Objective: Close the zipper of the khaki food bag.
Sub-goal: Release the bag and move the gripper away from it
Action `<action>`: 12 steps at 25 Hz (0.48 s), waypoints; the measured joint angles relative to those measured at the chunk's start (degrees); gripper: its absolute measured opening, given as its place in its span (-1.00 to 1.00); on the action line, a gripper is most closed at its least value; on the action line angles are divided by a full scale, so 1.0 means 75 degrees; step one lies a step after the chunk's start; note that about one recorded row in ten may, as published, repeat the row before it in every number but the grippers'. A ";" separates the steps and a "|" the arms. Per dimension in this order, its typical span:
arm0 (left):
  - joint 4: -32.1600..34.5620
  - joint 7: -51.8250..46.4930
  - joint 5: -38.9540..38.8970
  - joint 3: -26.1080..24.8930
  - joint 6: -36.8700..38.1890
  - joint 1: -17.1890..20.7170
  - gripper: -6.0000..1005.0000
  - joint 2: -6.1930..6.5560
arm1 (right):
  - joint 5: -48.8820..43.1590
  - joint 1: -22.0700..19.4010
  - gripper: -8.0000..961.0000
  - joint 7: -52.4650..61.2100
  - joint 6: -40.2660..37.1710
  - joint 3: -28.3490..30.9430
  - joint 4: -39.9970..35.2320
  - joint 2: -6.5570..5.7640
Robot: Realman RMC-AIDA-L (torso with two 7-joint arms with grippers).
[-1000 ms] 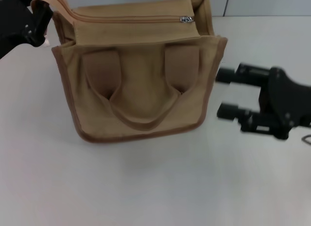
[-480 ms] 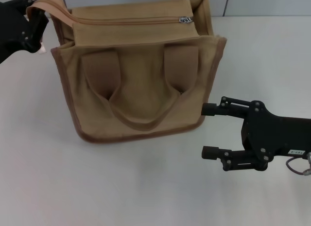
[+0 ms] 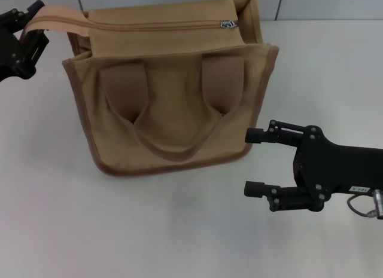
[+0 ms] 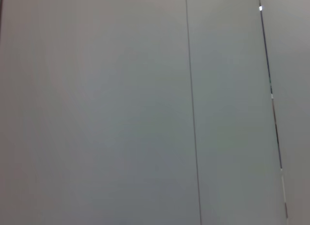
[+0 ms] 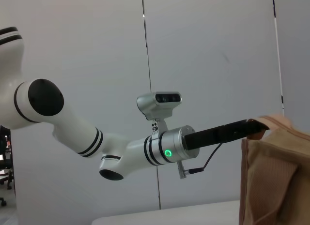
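The khaki food bag (image 3: pixel 173 92) stands upright on the white counter (image 3: pixel 119 230), toward the far side, with its front face and looped strap handle (image 3: pixel 173 147) turned toward me. Darker brown trim runs along its edges.

The zipper (image 3: pixel 161 27) runs across the top panel from my left side to my right. Its small silver pull tab (image 3: pixel 229 24) sits at the right end of the line, near the bag's right corner. The two sides of the zipper line lie together along the length I can see.

My left gripper (image 3: pixel 33 33) is at the bag's upper left corner, raised off the counter. Its jaws are just opening around the tan strap end (image 3: pixel 57 16) that sticks out from that corner, and the strap is pulled out toward my left. The right wrist view confirms this from the side: the dark fingers (image 5: pixel 227 130) are at the strap by the bag's top edge (image 5: pixel 271 123).

My right gripper (image 3: pixel 257 161) hovers low over the counter, just beside the bag's lower right corner, apart from it. Its jaws are spread wide and hold nothing, with the fingertips pointing toward my left.

The left wrist view shows only a plain grey wall panel (image 4: pixel 97 109).
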 joint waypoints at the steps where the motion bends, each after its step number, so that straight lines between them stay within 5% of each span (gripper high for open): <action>1: -0.0008 -0.0017 -0.0005 -0.0026 -0.0030 0.0038 -0.80 0.0001 | 0.0000 0.0006 0.70 -0.0001 0.0000 0.0001 0.0000 0.0000; 7: -0.0011 -0.0019 0.0009 -0.0045 -0.0205 0.0056 -0.63 -0.0016 | 0.0033 0.0046 0.70 0.0022 0.0000 -0.0016 -0.0002 0.0000; 12: 0.0155 -0.0264 0.0066 0.0079 -0.0246 0.0146 -0.29 0.0156 | 0.0043 0.0073 0.70 0.0042 -0.0002 -0.0007 -0.0010 0.0001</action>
